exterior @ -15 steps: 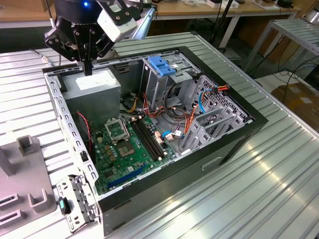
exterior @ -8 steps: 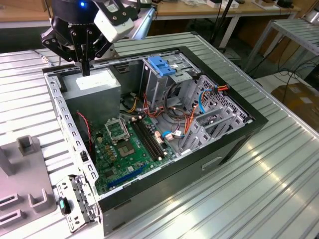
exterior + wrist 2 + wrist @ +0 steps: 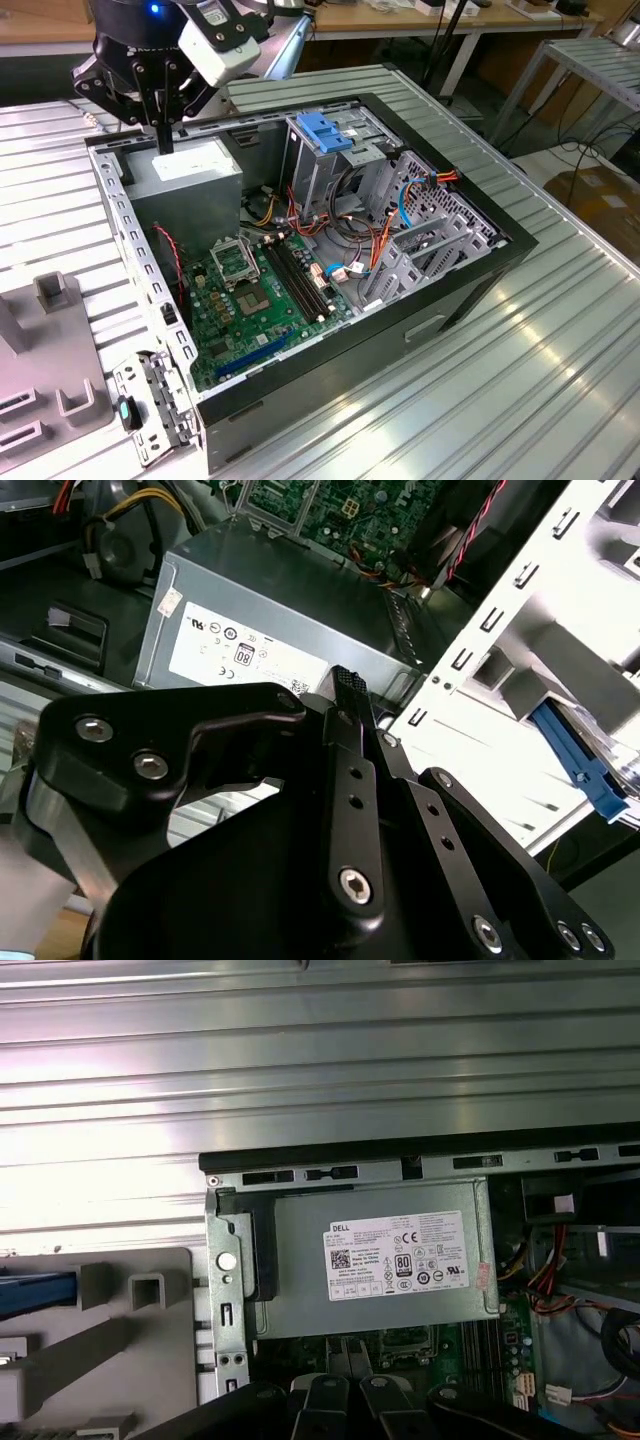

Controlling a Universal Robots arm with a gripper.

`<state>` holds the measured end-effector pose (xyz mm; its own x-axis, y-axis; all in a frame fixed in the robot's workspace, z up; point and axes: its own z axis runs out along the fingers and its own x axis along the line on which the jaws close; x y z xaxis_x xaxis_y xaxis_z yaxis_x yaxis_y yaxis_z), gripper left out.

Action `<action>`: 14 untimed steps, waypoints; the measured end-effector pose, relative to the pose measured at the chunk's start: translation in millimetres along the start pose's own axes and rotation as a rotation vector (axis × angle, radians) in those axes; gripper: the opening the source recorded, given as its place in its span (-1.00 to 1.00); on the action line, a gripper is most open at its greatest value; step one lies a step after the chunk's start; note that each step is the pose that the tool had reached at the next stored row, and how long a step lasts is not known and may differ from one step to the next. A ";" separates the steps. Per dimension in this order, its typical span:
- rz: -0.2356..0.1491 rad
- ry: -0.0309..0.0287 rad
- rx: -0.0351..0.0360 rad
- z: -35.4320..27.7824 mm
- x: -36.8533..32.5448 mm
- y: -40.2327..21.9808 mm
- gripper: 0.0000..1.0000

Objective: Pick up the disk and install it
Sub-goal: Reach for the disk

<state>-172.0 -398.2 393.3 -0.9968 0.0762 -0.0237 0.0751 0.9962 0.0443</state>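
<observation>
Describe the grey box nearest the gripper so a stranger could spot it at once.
Start at the open computer case on the ribbed metal table. In its corner at the exterior view's left, just below the gripper, sits a closed grey metal box. Unlike the green circuit board and blue-topped cage beside it, it carries a white sticker.

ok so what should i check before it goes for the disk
1. gripper empty: ok, shut on nothing.
2. gripper over the disk: not ok, it hangs above the grey power supply.
3. disk in sight: cannot tell; a blue-edged part on the grey fixture may be it.
4. computer case open: ok.
5. drive cage bay free: cannot tell.
</observation>
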 end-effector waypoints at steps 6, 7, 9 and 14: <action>0.000 0.0000 0.0000 -0.1 4.3 -0.3 -0.79; 0.000 0.0000 0.0000 -0.1 5.3 -0.4 -0.79; 0.000 0.0000 -0.0001 -0.2 7.0 -0.5 -0.79; 0.000 0.0000 0.0000 -0.3 10.5 -0.8 -0.79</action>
<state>-182.5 -398.2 393.3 -0.9968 0.0762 -0.0237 0.0751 0.9962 0.0443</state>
